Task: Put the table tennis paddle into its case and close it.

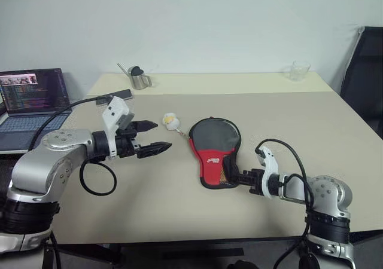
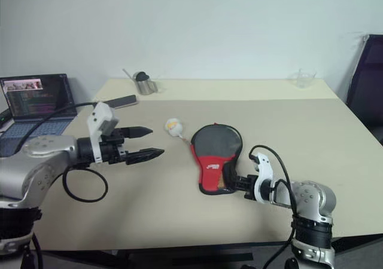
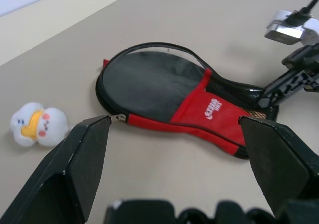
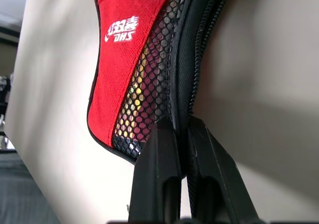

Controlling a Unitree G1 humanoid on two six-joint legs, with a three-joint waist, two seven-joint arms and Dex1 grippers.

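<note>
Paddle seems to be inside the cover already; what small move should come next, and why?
Probably bring the open left gripper across to the zip pull on the black-and-red fabric paddle case. The zip gapes around the round end, while the right gripper is shut on the case's narrow end, steadying it.

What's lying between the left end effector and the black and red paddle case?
The small white-yellow plush ball, seen in the left eye view; it sits on the beige table, between open left end effector and case.

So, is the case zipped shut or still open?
Still open: the case gapes along its round top edge, and the zipper pull sits on the side.
</note>
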